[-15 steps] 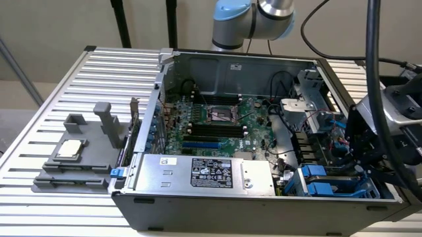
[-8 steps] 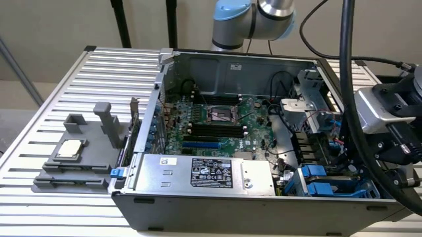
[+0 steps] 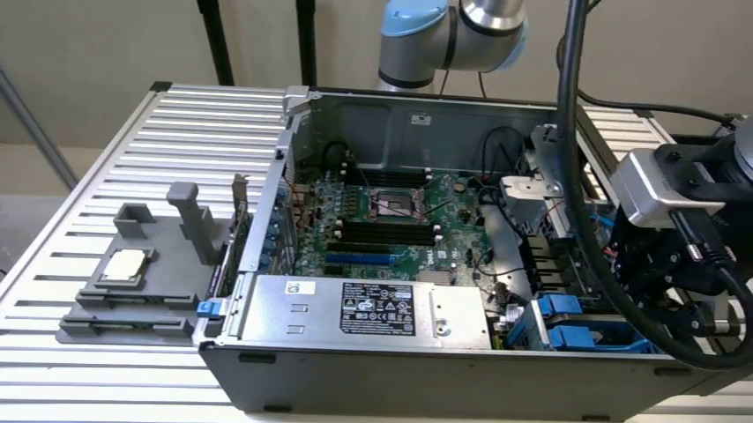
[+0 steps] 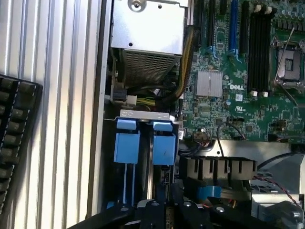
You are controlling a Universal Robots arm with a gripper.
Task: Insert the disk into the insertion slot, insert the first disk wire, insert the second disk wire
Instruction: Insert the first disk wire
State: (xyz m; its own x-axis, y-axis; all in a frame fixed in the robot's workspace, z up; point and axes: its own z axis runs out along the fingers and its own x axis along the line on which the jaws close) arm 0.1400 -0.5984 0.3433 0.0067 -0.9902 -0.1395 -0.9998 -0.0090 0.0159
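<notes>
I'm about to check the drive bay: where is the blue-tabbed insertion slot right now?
The insertion slot sits inside the computer case, in its near corner at the exterior view's right, just beside the silver power-supply box.

Arm (image 3: pixel 453 35): the shoulder-side joints sit at the back, centre of the exterior view, with a silver housing and a light-blue end cap (image 3: pixel 406 31). The joint housings lie side by side, roughly level.

Wrist (image 3: pixel 718 167): at the exterior view's right edge, mid-height, dark and round. A grey block (image 3: pixel 657 189) is mounted on the side toward the exterior view's left. The black tool body (image 3: pixel 682 264) hangs under it, axis near vertical, working end down.

Cable (image 3: pixel 574 132): thick and black. It drops from above, passes just beside the grey block, and loops under the tool body at lower right.

Claw (image 4: pixel 162 212): black, pointing down. The wrist view looks along it, with dark linkage arms spreading to both sides.
</notes>
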